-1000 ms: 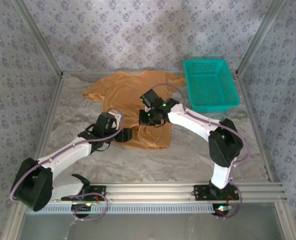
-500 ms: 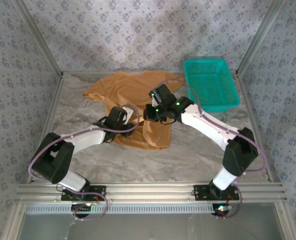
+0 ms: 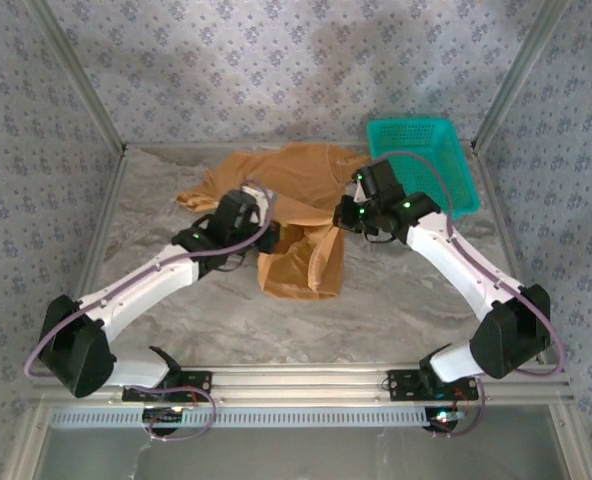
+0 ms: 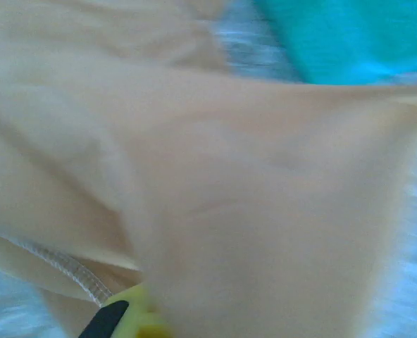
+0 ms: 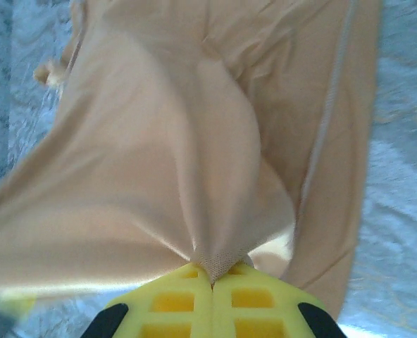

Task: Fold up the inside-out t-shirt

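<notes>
No readable text, label, brand, number or sign appears anywhere.

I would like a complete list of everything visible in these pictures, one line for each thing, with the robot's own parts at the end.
t-shirt: 1, tan-orange, middle of the table, bunched and partly lifted between the two arms
basket: 1, teal, far right of the table, nothing seen inside
table: 1, grey-white marbled cover, under everything
walls: 3, pale with a small blue flower pattern, at the back and both sides
frame: 1, silver metal, rail at the near edge and posts at the corners
left arm: 1, white and black, reaching to the shirt's left side, jaws shut on the t-shirt
right arm: 1, white and black, reaching beside the basket, yellow jaws shut on the t-shirt
</notes>
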Robot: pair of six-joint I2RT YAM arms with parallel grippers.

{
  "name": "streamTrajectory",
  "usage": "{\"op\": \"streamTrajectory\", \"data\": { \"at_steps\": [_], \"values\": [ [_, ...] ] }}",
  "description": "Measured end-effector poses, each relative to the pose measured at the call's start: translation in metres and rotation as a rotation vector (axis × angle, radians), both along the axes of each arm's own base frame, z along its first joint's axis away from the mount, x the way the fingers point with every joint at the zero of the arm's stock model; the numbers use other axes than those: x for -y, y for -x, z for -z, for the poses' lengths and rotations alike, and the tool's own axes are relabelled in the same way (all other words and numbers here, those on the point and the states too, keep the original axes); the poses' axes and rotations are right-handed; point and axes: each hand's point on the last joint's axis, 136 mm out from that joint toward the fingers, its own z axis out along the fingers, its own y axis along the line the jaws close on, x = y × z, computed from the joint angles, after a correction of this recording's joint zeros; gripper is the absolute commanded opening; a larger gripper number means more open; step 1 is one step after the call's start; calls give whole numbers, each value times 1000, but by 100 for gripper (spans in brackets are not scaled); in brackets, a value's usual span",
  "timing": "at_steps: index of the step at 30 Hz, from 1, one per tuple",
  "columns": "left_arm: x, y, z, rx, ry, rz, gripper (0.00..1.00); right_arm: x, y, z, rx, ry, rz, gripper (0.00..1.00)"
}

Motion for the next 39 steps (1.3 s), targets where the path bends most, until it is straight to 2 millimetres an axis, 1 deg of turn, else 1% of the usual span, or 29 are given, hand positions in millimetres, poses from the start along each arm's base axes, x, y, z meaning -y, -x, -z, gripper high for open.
{"op": "streamTrajectory", "data": {
  "at_steps": [1, 2, 3, 5, 7, 8, 9, 11, 12, 13, 14, 16, 17, 18, 19, 20, 21, 22, 23, 25, 26, 28, 29, 31, 33, 35, 36, 37, 39],
  "values": [
    [14, 11, -5, -19, 42, 34, 0, 13, -6, 1, -1, 9, 25, 0],
    [22, 17, -6, -43, 73, 49, 0, 26, -13, 2, -5, 20, 52, 0],
    [25, 19, -5, -64, 86, 48, 0, 37, -20, 2, -6, 27, 74, 0],
    [26, 15, 4, -113, 99, 21, 0, 55, -39, 1, -10, 38, 113, 0],
    [29, 9, 14, -163, 105, 3, 0, 65, -60, 5, -21, 40, 131, 0],
    [31, 5, 20, -190, 108, -5, 0, 68, -71, 11, -38, 35, 139, 1],
    [33, 2, 24, -209, 108, -11, 0, 69, -79, 17, -57, 26, 142, 6],
    [38, -6, 31, -244, 110, -22, 0, 70, -94, 37, -112, 10, 148, 33],
    [40, -9, 33, -257, 112, -27, 0, 71, -99, 46, -135, 14, 154, 39],
    [40, -13, 34, -269, 118, -37, 0, 72, -102, 54, -156, 21, 159, 43],
    [40, -16, 35, -281, 126, -45, 0, 74, -103, 59, -171, 34, 162, 44],
    [39, -25, 33, -303, 143, -63, 0, 76, -98, 60, -188, 61, 169, 44],
    [40, -29, 32, -313, 152, -69, 0, 74, -95, 56, -182, 72, 167, 42],
    [39, -32, 30, -317, 157, -75, 0, 71, -90, 50, -162, 78, 161, 39],
    [39, -36, 28, -322, 164, -81, 0, 66, -81, 46, -138, 81, 152, 32],
    [40, -39, 24, -322, 171, -84, 0, 59, -65, 42, -116, 80, 137, 20],
    [41, -41, 22, -323, 176, -86, 0, 51, -48, 41, -100, 79, 120, 13],
    [42, -42, 19, -323, 180, -84, 0, 39, -26, 43, -86, 73, 90, 7],
    [43, -43, 16, -324, 184, -83, 0, 25, -4, 48, -80, 61, 59, 3],
    [44, -42, 13, -328, 187, -78, 0, -2, 30, 68, -93, 47, -8, 1],
    [44, -42, 12, -331, 188, -76, 0, -15, 44, 83, -111, 52, -41, 1],
    [44, -40, 10, -340, 186, -76, 0, -33, 58, 114, -157, 75, -71, 0],
    [44, -40, 9, -342, 185, -76, 0, -41, 61, 128, -180, 90, -77, 0],
    [44, -40, 6, -341, 185, -76, 0, -53, 56, 151, -201, 102, -69, 0],
    [44, -40, 1, -340, 189, -78, 0, -60, 45, 168, -209, 111, -46, 0],
    [43, -39, -4, -345, 189, -82, 0, -70, 23, 178, -197, 109, -10, 3],
    [40, -39, -7, -340, 186, -96, 0, -74, 12, 178, -183, 105, 4, 9],
    [35, -44, -12, -323, 188, -120, 0, -79, -1, 177, -167, 100, 24, 17],
    [25, -53, -26, -292, 206, -160, 0, -89, -29, 168, -127, 74, 66, 36]
  ]
}}
